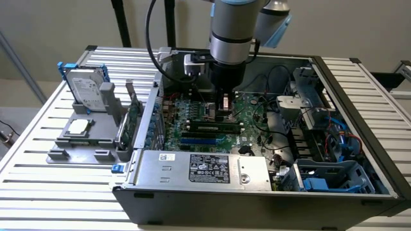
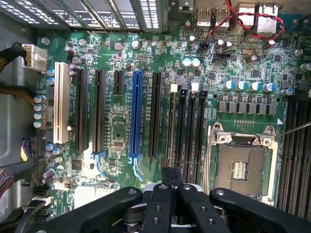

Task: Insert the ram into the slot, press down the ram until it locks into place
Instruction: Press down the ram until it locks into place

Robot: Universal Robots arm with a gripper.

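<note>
The ram (image 1: 215, 127), a thin green stick with black chips, stands on edge in a black slot (image 1: 190, 129) on the motherboard, just above the blue socket in the exterior view. In the wrist view it shows edge-on as a thin brownish line (image 2: 171, 126) in the first of several parallel black slots (image 2: 190, 126). My gripper (image 1: 226, 111) hangs straight down over the stick toward the exterior view's right end. Its fingers are shut together (image 2: 171, 175) with nothing between them, directly over that slot's line. I cannot tell whether the tips touch the ram.
The blue socket (image 2: 136, 114) and a white slot (image 2: 61, 102) lie beside the ram slots, and the silver processor socket (image 2: 241, 167) is on the other side. A power supply box (image 1: 205, 168) fills the case front. Black cables (image 1: 276, 139) and drive bays (image 1: 327, 178) crowd the exterior view's right. A hard drive (image 1: 86, 89) stands outside the case.
</note>
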